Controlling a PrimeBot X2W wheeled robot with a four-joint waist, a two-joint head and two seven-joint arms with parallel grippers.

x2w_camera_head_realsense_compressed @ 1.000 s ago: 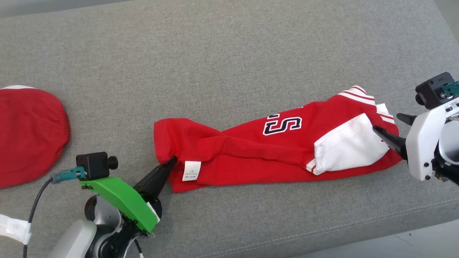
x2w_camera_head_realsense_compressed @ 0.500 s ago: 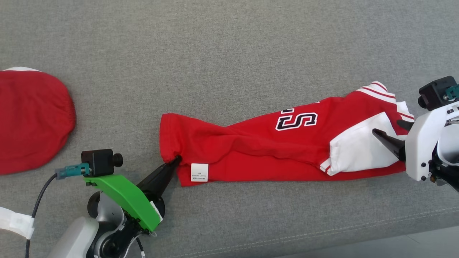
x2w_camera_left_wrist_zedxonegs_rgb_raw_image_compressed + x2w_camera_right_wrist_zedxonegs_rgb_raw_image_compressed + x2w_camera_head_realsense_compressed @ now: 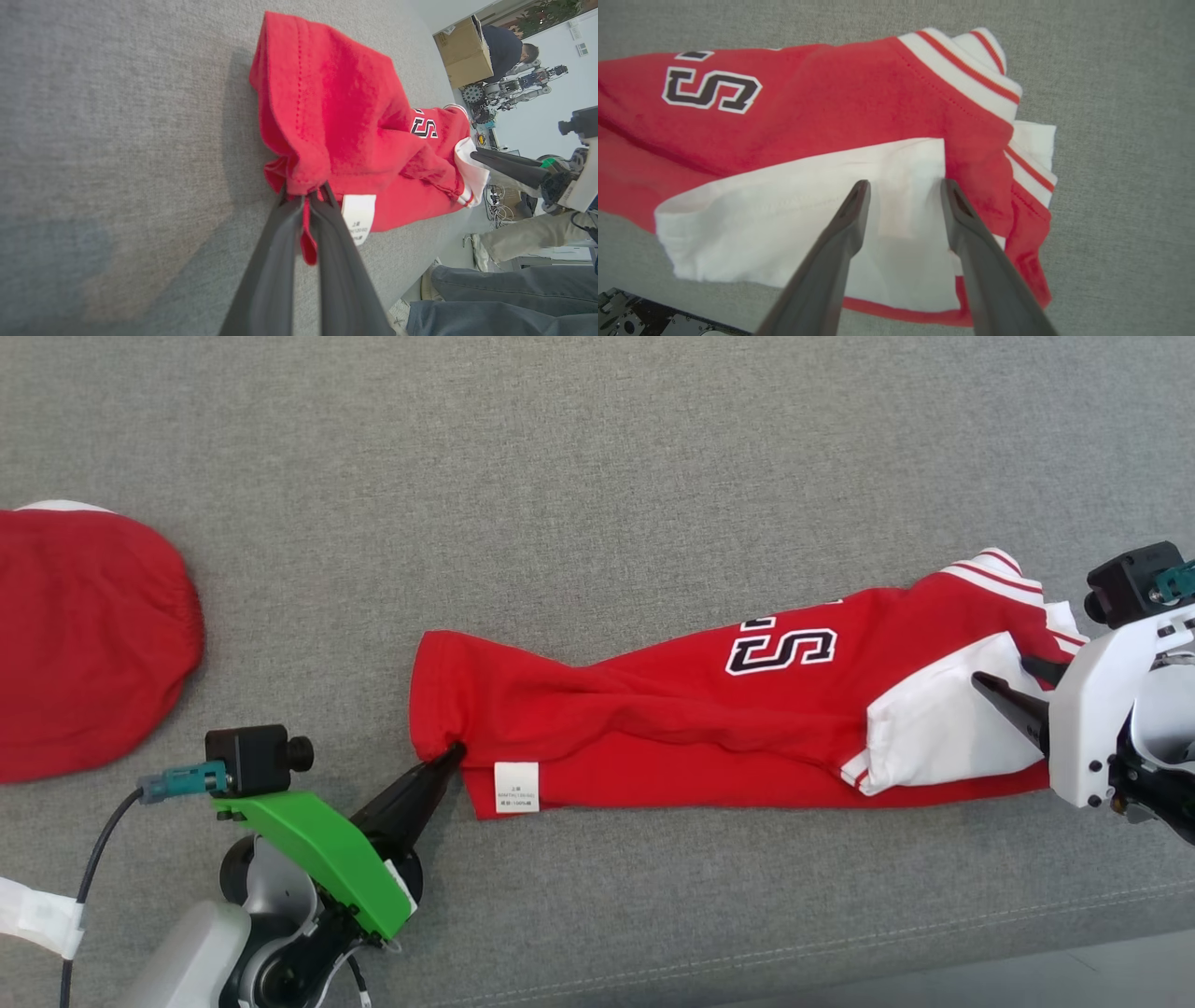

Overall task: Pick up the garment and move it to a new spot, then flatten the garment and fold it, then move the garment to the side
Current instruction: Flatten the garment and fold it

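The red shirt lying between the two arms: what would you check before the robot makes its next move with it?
1. Left jaws gripping the garment: ok, shut on its bunched hem corner.
2. Right jaws gripping the white sleeve: not ok, they stand apart over it.
3. Garment flat: not ok, it is bunched and creased lengthwise.
4. Other red cloth apart from the garment: ok, it lies off to the left.
5. Person's legs beside the grey surface out of the arms' way: cannot tell.
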